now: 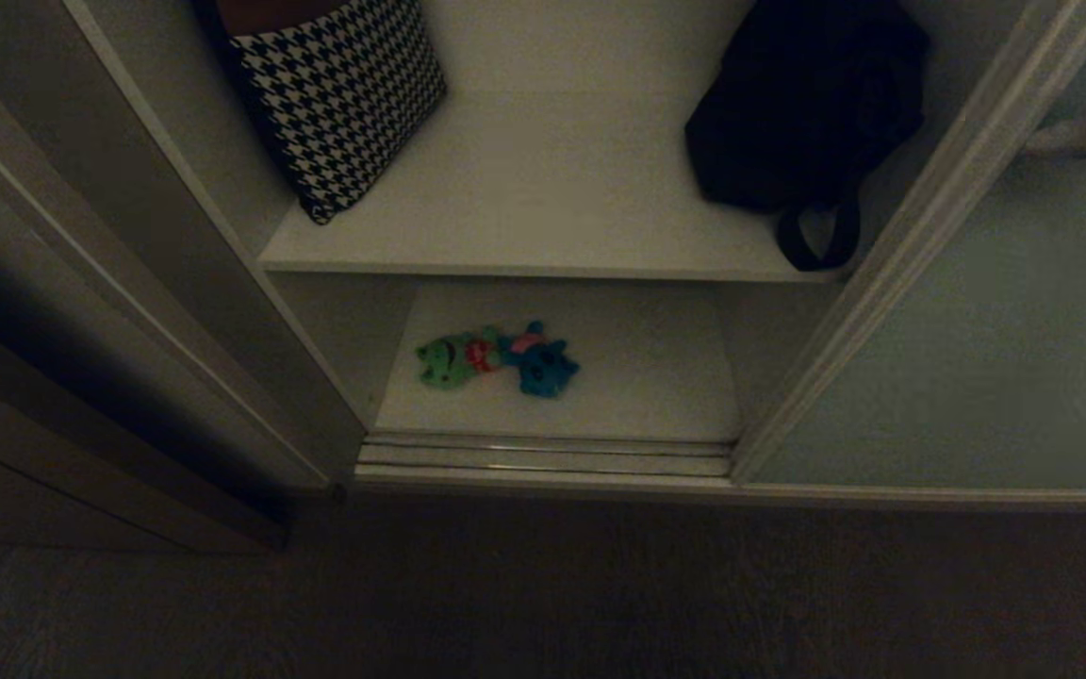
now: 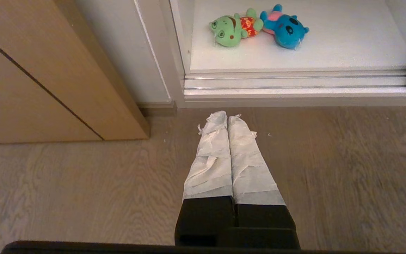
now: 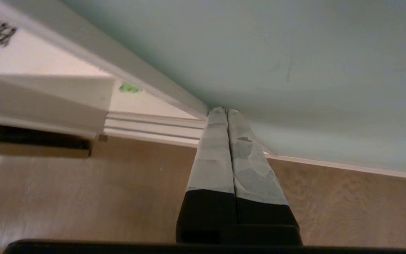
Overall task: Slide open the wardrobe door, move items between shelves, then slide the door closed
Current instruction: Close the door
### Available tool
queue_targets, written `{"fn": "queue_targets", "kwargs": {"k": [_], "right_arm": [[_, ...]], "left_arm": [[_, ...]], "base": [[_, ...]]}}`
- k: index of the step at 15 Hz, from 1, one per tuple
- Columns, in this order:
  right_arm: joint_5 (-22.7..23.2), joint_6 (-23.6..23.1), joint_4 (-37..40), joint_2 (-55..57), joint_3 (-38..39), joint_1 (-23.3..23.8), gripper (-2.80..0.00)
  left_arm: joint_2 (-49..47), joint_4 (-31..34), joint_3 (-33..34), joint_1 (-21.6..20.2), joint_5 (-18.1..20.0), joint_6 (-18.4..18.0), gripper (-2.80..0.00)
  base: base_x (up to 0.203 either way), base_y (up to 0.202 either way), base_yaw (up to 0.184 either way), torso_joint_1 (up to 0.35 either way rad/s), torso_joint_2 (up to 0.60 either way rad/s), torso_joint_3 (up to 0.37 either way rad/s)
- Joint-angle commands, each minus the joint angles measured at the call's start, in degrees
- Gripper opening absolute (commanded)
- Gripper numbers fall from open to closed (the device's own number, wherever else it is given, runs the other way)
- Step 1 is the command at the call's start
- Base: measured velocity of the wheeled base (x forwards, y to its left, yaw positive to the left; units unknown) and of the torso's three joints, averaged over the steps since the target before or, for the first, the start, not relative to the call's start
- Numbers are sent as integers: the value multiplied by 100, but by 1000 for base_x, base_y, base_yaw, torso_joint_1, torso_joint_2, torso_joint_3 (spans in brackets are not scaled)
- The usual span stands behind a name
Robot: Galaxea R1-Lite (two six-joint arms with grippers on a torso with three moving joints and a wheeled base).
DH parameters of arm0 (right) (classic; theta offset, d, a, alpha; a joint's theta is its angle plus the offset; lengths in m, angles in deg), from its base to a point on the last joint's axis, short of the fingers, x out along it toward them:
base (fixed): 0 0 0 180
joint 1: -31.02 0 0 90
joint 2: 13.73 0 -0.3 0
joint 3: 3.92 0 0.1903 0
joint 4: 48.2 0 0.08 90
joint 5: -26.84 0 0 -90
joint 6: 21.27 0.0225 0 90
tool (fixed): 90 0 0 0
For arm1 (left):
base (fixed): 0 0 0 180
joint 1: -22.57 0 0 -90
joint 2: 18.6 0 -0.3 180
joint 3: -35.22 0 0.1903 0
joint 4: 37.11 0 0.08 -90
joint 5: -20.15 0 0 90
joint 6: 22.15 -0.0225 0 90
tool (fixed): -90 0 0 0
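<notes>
1. You see two small plush toys lying side by side and touching on the lower white shelf board [image 1: 656,377] of the wardrobe: a green plush toy with a red patch [image 1: 452,359] on the left, a teal-blue plush toy with dark eye patches and a pink belly [image 1: 539,363] on the right.
2. Expect both toys to be light, soft and squashy; pinching the rounded body or head should hold better than a thin limb.
3. The upper white shelf board [image 1: 543,189] carries a black-and-white houndstooth fabric bag [image 1: 340,99] at its left and a black soft bag with a loop strap [image 1: 802,104] at its right, with bare board between them.
4. The pale grey-green sliding wardrobe door panel [image 1: 977,358] stands slid to the right, leaving the compartment open.
5. Your left claw [image 2: 227,116] hangs over the wood-grain floor [image 2: 330,169] in front of the ribbed metal track [image 2: 294,83], fingers pressed together, holding nothing.
6. Your right claw [image 3: 223,111] has its fingers together too, empty, tips close to the door's left edge; contact cannot be told.
</notes>
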Motion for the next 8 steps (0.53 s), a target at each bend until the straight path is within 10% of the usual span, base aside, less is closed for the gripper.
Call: {"fn": "queue_targets", "kwargs": {"k": [1,8], "right_arm": [[-83,1,0,7,-50,-512,-280],[-1222,-39,-1,-674,701,-3124,-280]], "left_arm": [[-7,-4,1,0,0,-2,-280],[-7,-4,1,5,0,-2,-280]], "base": [[0,0,0,0,0,0],[0,0,0,0,0,0]]}}
